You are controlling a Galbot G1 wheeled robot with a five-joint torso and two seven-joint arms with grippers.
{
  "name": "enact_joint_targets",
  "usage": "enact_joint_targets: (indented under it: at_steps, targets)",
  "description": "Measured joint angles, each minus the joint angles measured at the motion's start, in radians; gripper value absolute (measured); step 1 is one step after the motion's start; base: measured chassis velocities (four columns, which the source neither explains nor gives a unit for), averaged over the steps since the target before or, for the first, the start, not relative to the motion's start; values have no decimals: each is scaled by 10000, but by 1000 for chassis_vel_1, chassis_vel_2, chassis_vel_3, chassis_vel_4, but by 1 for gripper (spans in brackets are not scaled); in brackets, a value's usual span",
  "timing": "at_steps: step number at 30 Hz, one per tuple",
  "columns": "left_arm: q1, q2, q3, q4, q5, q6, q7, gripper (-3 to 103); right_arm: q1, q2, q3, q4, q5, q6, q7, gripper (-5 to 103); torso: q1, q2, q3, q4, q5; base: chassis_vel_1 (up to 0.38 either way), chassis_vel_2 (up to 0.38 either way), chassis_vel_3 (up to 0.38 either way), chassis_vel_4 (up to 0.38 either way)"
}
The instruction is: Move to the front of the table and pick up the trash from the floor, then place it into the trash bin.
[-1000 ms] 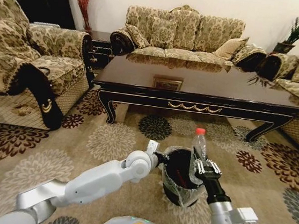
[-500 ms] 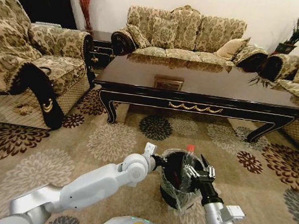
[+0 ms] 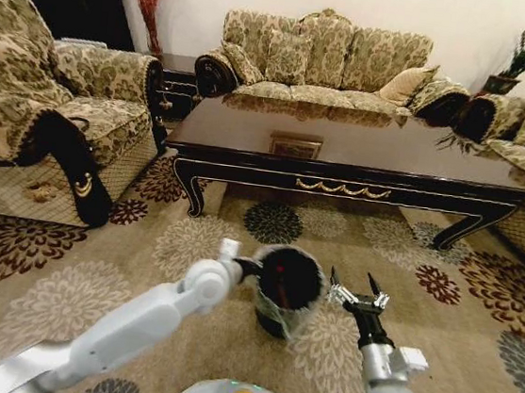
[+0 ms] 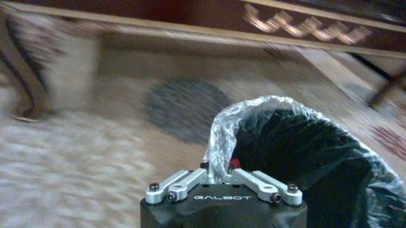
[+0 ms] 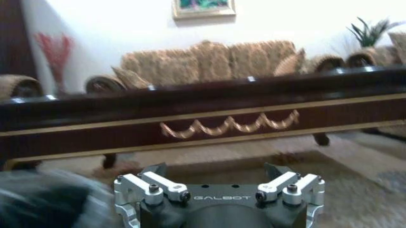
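Floral carpet floor (image 3: pixel 61 297) spreads before the dark table (image 3: pixel 362 151). My left jaws (image 3: pixel 252 269) clamp the trash bin (image 3: pixel 285 289) rim; something red lies inside. Right jaws (image 3: pixel 357 296) gape empty beside it.

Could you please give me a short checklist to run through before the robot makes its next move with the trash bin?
1. Left gripper shut on the trash bin rim and liner: ok.
2. Right gripper open and holding nothing, just right of the bin: ok.
3. Something red lies inside the bin; whether it is the bottle: cannot tell.
4. Bin upright on the floor: cannot tell, it may be slightly tipped.
5. Robot in front of the table: ok.
6. No trash visible on the carpet around the bin: ok.
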Motion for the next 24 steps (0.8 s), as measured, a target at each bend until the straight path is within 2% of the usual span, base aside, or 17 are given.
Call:
enact_joint_targets:
  at_steps: [1, 4, 5, 7, 8, 12, 13, 15, 16, 17, 19, 21, 24]
  targets:
    - [0, 0, 0, 0, 0, 0, 0, 3, 0, 0, 0, 0, 0, 0, 0, 100, 0, 0, 0, 0, 0, 0, 0, 0, 0]
    - [319, 646, -1071, -15, -346, -16, 214, 3, 1071, -257, -165, -1604, 355, -5, 121, 100, 0, -1, 1, -1, -1, 0, 0, 0, 0]
    - [319, 646, -1071, -15, -346, -16, 214, 3, 1071, -257, -165, -1604, 355, -5, 121, 100, 0, -1, 1, -1, -1, 0, 0, 0, 0]
    - [640, 959, -1556, -62, -478, -77, 350, 3, 1850, -308, -439, -2962, 389, 65, 125, 100, 1, 0, 0, -6, 5, 0, 0, 0, 0]
    - [640, 959, -1556, -62, -478, -77, 350, 3, 1850, -308, -439, -2962, 389, 65, 125, 100, 1, 0, 0, -6, 5, 0, 0, 0, 0]
    - [1558, 981, -2081, -292, -381, -226, 418, 3, 3215, -183, -1163, -5557, 302, 261, -137, 100, 1, -2, 0, -8, 1, 0, 0, 0, 0]
    - [1558, 981, -2081, -292, -381, -226, 418, 3, 3215, -183, -1163, -5557, 302, 261, -137, 100, 1, -2, 0, -8, 1, 0, 0, 0, 0]
    - [1944, 908, -2251, -413, -297, -260, 405, 3, 4152, -61, -1695, -7263, -8, 610, -391, 100, 1, -3, 2, -8, 1, 0, 0, 0, 0]
    - [2133, 894, -2330, -489, -244, -279, 401, 3, 4684, 67, -1962, -8187, -289, 871, -529, 100, 1, -2, 2, 1, 4, 0, 0, 0, 0]
    - [2133, 894, -2330, -489, -244, -279, 401, 3, 4684, 67, -1962, -8187, -289, 871, -529, 100, 1, -2, 2, 1, 4, 0, 0, 0, 0]
    - [2306, 897, -2497, -604, -248, -304, 337, 3, 5351, 314, -2210, -9532, -703, 1185, -747, 100, 1, -3, 1, -2, -4, 0, 0, 0, 0]
    - [2404, 971, -2635, -686, -310, -328, 221, 3, 5769, 572, -2275, -10559, -1097, 1408, -933, 100, 1, -3, 1, -5, 3, 0, 0, 0, 0]
    - [2498, 1120, -2716, -758, -346, -337, 155, 3, 6108, 814, -2226, -11479, -1467, 1615, -1036, 100, 1, -2, 0, -6, 1, 0, 0, 0, 0]
